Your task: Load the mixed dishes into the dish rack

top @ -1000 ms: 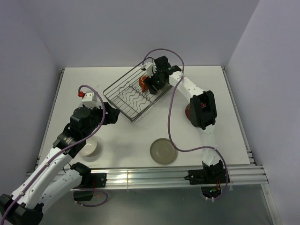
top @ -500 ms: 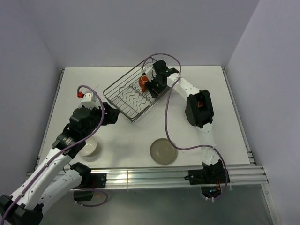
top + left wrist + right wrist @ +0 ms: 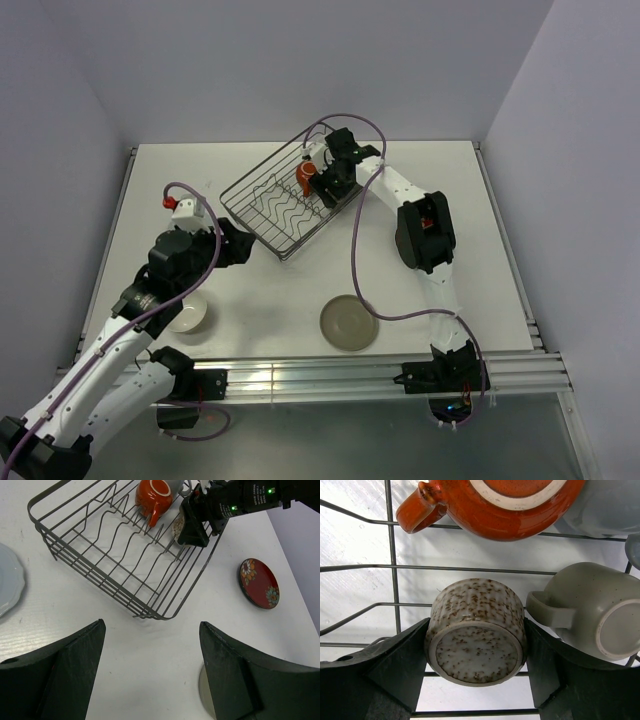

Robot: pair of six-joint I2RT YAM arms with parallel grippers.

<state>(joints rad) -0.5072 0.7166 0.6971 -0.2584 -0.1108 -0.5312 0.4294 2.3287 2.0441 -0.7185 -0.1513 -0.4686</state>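
Speckled beige cup (image 3: 476,630) sits pinched between the two dark fingers (image 3: 395,665) of your right tool (image 3: 476,647), its base facing the wrist camera, low over the wires of the dish rack (image 3: 95,572). Just above it in that view lies the orange-red mug (image 3: 495,502), and to its right the grey cup (image 3: 585,615), all at the rack's upper right end in the overhead view. Your left tool (image 3: 150,680) hangs spread wide, holding nothing, over the white tabletop (image 3: 125,655) left of the rack's lower corner. The red floral plate (image 3: 259,583) lies right of the rack; the olive-grey plate (image 3: 349,322) and cream bowl (image 3: 187,314) sit toward the overhead view's bottom.
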